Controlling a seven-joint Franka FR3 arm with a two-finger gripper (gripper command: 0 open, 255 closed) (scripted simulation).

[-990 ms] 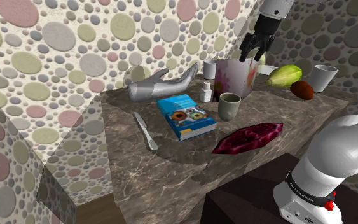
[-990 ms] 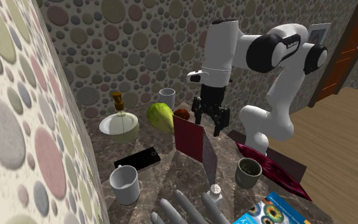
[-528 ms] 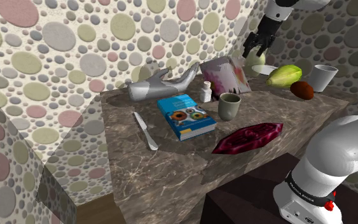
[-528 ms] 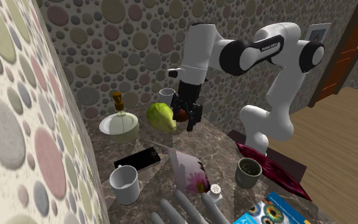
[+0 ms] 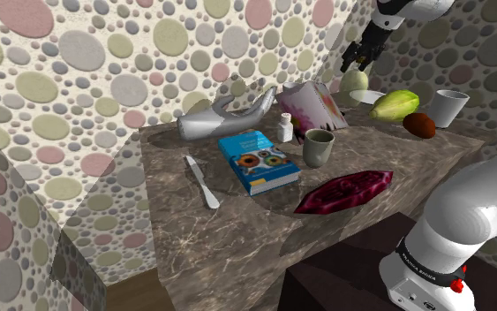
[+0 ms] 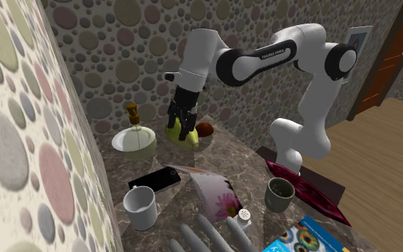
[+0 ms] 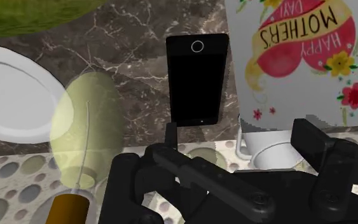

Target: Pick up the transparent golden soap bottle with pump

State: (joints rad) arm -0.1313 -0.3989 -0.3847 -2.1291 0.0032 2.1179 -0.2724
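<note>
The soap bottle [image 6: 137,137] has a see-through pale yellow-green body and a golden-brown pump. It stands by the wall at the table's far corner, beside a white plate [image 7: 9,95]. In the shoulder view the bottle [image 5: 354,81] sits just below my gripper [image 5: 358,60]. In the second exterior view my gripper [image 6: 181,129] hangs open over the green fruit [image 6: 182,134], a short way to that view's right of the bottle. In the wrist view the bottle [image 7: 87,127] lies beside the open gripper [image 7: 241,137], outside the fingers, which hold nothing.
A Mother's Day card [image 6: 214,190] lies tipped over near a black phone [image 6: 154,178] and a white mug [image 6: 141,207]. A brown fruit [image 5: 419,125], white cup [image 5: 449,108], green mug [image 5: 318,147], blue book [image 5: 258,161], knife [image 5: 201,181] and red cushion [image 5: 343,192] share the table.
The arm has swung toward the wall corner, from beside the card to over the green fruit near the bottle. The card, upright a second ago, has tipped over and rests at a slant. The fingers stayed open.
</note>
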